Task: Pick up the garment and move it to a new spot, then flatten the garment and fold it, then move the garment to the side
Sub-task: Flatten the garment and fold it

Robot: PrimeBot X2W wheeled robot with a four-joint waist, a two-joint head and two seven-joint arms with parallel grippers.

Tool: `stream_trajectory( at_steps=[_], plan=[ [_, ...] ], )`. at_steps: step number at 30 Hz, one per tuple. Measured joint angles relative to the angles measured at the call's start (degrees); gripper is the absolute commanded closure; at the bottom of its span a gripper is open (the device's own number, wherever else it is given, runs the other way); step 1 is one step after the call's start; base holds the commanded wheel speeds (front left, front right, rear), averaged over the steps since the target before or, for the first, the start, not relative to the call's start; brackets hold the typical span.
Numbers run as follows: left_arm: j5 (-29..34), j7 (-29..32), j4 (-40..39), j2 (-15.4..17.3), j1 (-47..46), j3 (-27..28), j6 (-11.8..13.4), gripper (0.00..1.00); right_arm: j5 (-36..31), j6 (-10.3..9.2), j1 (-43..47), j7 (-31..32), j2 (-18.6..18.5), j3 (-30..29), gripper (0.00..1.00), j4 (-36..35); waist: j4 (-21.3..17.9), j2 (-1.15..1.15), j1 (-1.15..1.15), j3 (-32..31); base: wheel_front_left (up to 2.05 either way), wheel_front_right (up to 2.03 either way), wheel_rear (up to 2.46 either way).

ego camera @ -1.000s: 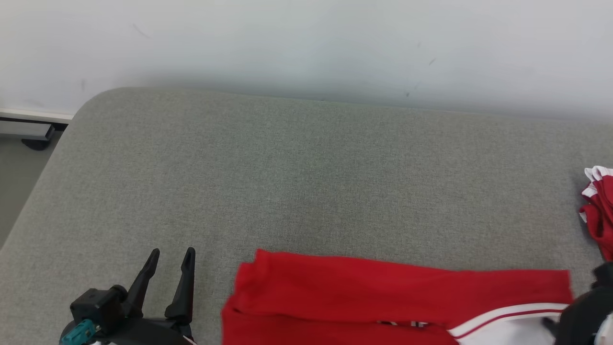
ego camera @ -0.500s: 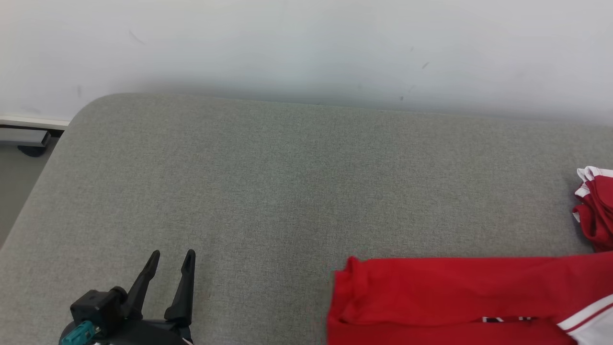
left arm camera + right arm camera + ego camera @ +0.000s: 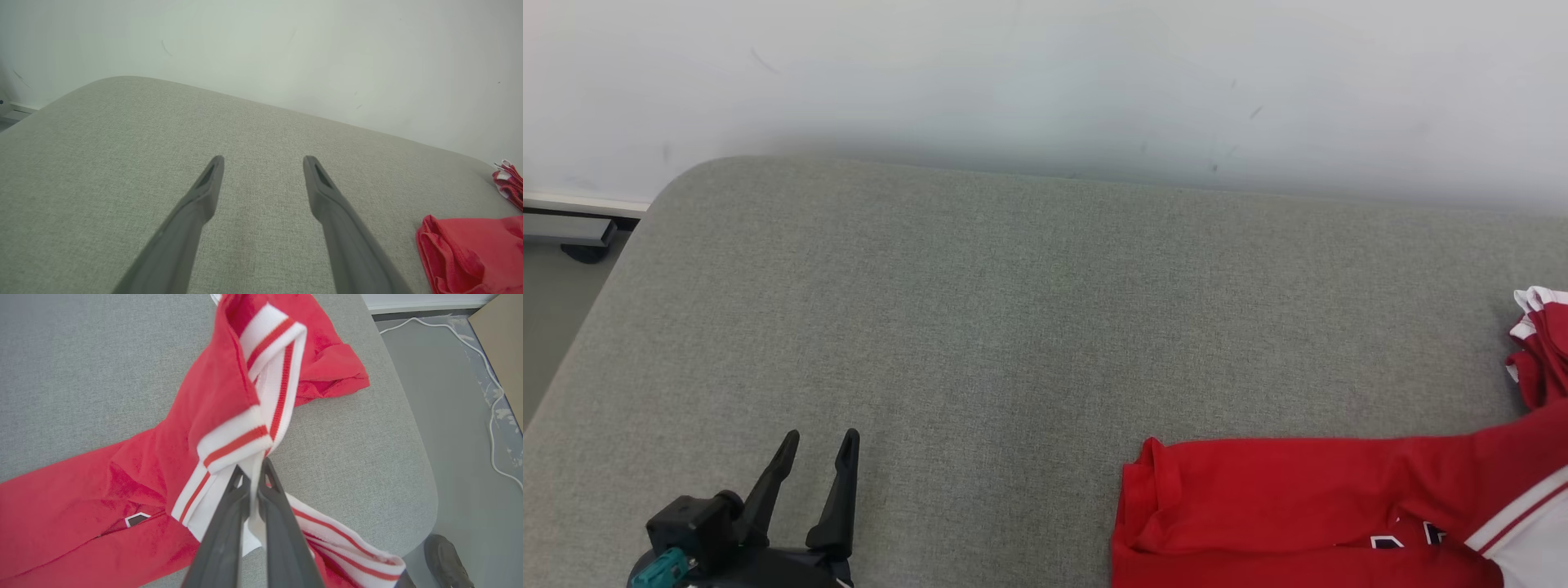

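Note:
The garment (image 3: 1298,506) is red with a white, red-striped collar band. It lies on the grey cushion at the lower right of the head view, and its edge shows at the right of the left wrist view (image 3: 474,257). In the right wrist view my right gripper (image 3: 252,469) is shut on the white striped band of the garment (image 3: 245,433), which is lifted while the rest trails on the cushion. My left gripper (image 3: 817,445) stands open over bare cushion at the lower left, well to the left of the garment, with nothing between its fingers (image 3: 208,183).
A grey upholstered surface (image 3: 1013,310) spreads out before a pale wall. Its rounded right end (image 3: 408,457) drops to the floor, where a white cable (image 3: 486,375) runs and a shoe (image 3: 447,559) stands. A dark bracket (image 3: 580,237) sits at floor level on the left.
The garment has been dragged to the right across the cushion; its left edge now lies far right of where it was. The left gripper has stayed put and open.

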Motion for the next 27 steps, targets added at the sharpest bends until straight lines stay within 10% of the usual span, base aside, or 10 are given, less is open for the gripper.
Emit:
stream_trajectory(
  at_steps=[27],
  plan=[
    [-0.4, 0.0, 0.2, 0.2, -1.4, -0.5, 0.1, 0.0, 18.2, -0.01, 1.4, -6.8, 0.0, 39.4, 1.0, 8.8, 1.1, 0.0, 0.0, 1.1, 0.0, 0.0, 0.0]
  ],
)
